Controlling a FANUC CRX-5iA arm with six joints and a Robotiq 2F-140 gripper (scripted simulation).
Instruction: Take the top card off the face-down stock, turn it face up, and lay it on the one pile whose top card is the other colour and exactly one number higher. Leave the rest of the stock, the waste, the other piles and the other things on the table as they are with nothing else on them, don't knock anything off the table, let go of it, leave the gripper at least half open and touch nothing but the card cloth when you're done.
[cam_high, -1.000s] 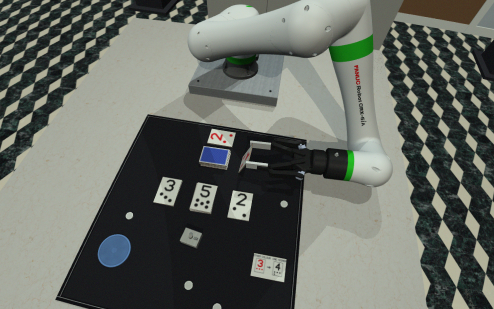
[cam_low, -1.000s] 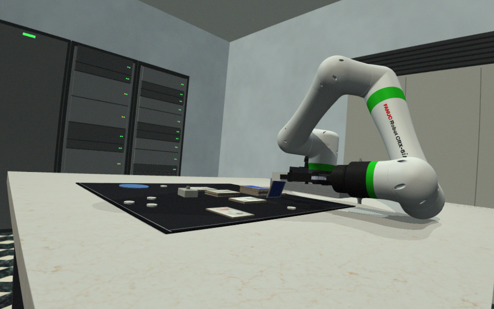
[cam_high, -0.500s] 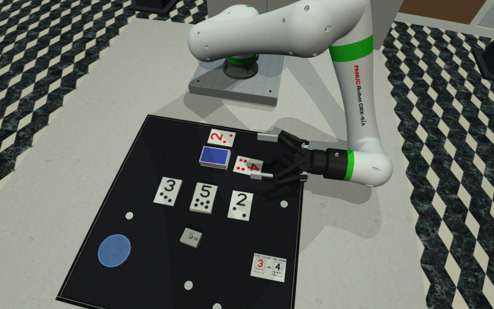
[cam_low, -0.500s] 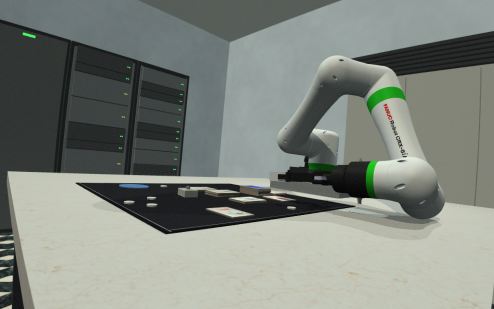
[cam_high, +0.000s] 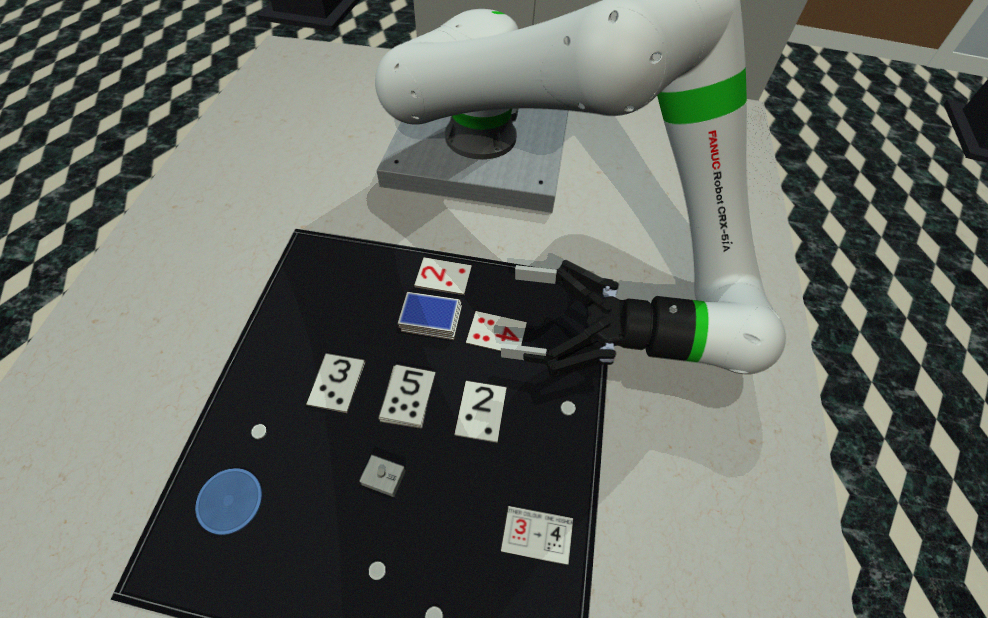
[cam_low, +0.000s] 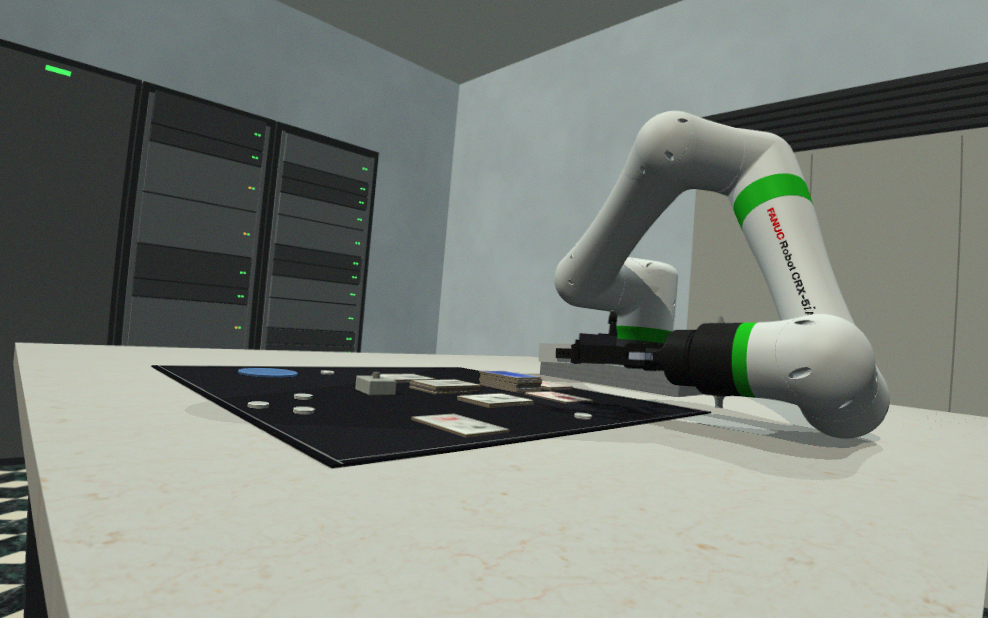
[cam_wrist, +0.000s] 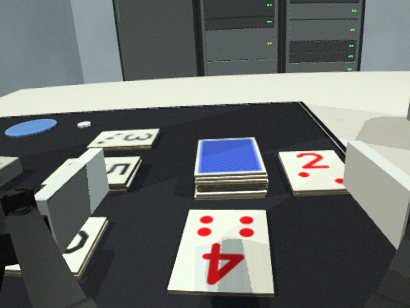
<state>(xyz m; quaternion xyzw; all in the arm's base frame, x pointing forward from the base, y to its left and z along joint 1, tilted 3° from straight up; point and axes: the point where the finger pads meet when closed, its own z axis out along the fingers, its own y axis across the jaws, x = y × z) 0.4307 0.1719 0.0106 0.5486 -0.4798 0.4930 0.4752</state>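
My end effector (cam_high: 529, 313) (cam_low: 563, 353) (cam_wrist: 224, 166) is shown fully open and level above the card cloth (cam_high: 306, 568) (cam_low: 349, 437) (cam_wrist: 150, 220) on the desk (cam_high: 182, 182) (cam_low: 510, 524) (cam_wrist: 150, 90), its two pale fingers well apart and nothing held between them. The red four (cam_high: 495, 331) (cam_low: 558, 397) (cam_wrist: 220, 252), the task's card, lies flat and face up on the cloth, low in front of me and beneath the level of my fingers. It is on none of the piles.

Straight ahead, just beyond the four, stands the face-down stock (cam_high: 429, 313) (cam_low: 510, 378) (cam_wrist: 230, 167), blue back uppermost. The red two (cam_high: 442, 275) (cam_low: 555, 385) (cam_wrist: 312, 172) lies beside the stock, ahead and to the right in my wrist view. On the left of that view are three black cards: the black two (cam_high: 480, 410) (cam_low: 495, 399) (cam_wrist: 90, 247) nearest me and partly hidden by a finger, the black five (cam_high: 408, 395) (cam_low: 445, 384) (cam_wrist: 122, 172) farther ahead, and the black three (cam_high: 335, 382) (cam_low: 408, 377) (cam_wrist: 125, 138) farthest. The five tops the pile of other colour and one higher.

Farther to my left are the grey block (cam_high: 382, 475) (cam_low: 375, 384) (cam_wrist: 7, 167) and, beyond it, the blue disc (cam_high: 228, 501) (cam_low: 267, 372) (cam_wrist: 31, 127). The printed rule card (cam_high: 536, 534) (cam_low: 459, 424) lies well off to my left.

Red four card (cam_high: 496, 330) (cam_low: 558, 397) (cam_wrist: 220, 251): one second back tilted up at fingertips, blue back toward exterior view; now lying flat, face up on black cloth (cam_high: 306, 553) (cam_low: 342, 437) (cam_wrist: 165, 200), below and just ahead of gripper (cam_high: 526, 313) (cam_low: 559, 353) (cam_wrist: 224, 166), between finger lines as wrist view looks out, beside stock (cam_high: 429, 313) (cam_low: 510, 379) (cam_wrist: 231, 167) farther ahead; gripper fingers, closer together then, now spread wide, apart from card, nothing between them
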